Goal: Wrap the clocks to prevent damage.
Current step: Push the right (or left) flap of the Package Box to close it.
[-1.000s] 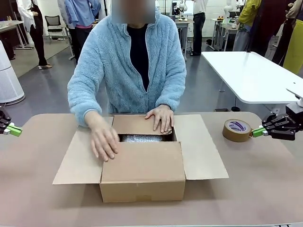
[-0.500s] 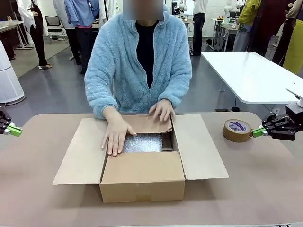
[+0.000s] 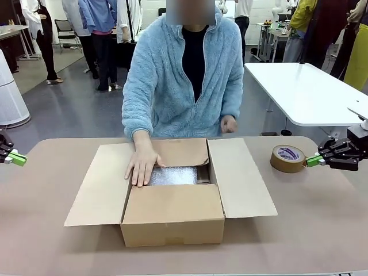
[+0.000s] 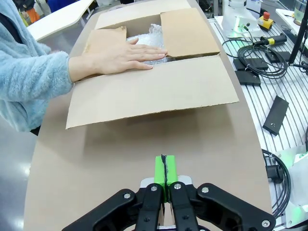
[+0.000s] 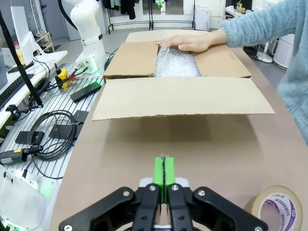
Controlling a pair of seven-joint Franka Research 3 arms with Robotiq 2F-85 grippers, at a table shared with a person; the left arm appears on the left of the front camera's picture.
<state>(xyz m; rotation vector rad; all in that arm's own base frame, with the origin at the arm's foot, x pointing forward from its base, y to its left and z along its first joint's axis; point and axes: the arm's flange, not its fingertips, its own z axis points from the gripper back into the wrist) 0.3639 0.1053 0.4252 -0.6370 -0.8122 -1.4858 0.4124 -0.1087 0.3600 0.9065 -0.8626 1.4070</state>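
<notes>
Surface: tan table shared with a person in a pale blue fleece; a white table and other people stand well behind.
Box: 1 big cardboard box at the middle of the table, side flaps spread outward, near flap and far flap folded in over part of the opening.
Clocks: the clocks show as 1 flat whitish bundle of bubble wrap lying inside the box, in the gap between the 2 folded flaps; contents hidden.
Person: 1 hand lies flat at the left edge of the opening, fingers on the bundle; the other hand is lifted off, near the person's body.
Left gripper: the left gripper hangs over the table's left edge, green pads pressed together, nothing between them.
Right gripper: the right gripper hangs just beside the tape roll, pads pressed together, holding nothing.
Done, by my reading: wrapping finished and bundle boxed.
Left, by my reading: at most closing the flaps and taping; the tape roll looks untouched.
Writing: purple print on the roll's white label, too small to read; no print legible on the box.
</notes>
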